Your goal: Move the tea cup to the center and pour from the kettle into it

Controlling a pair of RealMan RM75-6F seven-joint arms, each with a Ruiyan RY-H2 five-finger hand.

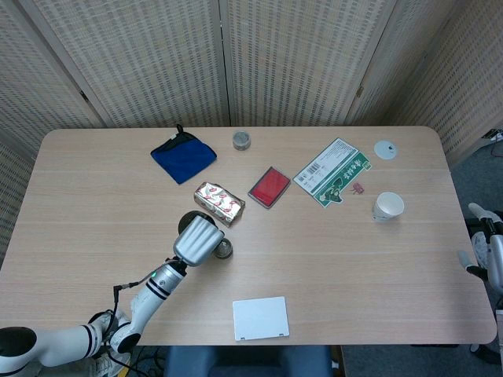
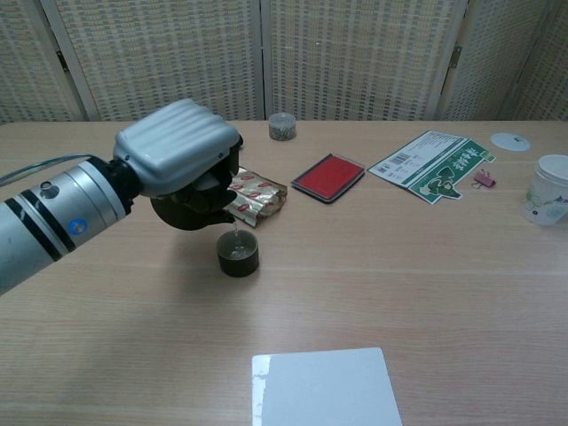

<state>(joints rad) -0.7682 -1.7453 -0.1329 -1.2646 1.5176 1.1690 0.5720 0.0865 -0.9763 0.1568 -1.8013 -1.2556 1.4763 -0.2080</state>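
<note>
Table (image 2: 426,293): tea cup (image 2: 238,256) under left hand (image 2: 180,160)

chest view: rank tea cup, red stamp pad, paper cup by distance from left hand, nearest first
1. tea cup: just below the left hand, under the kettle it grips.
2. red stamp pad: to the hand's right, mid-table.
3. paper cup: far right edge of the table, farthest.
</note>
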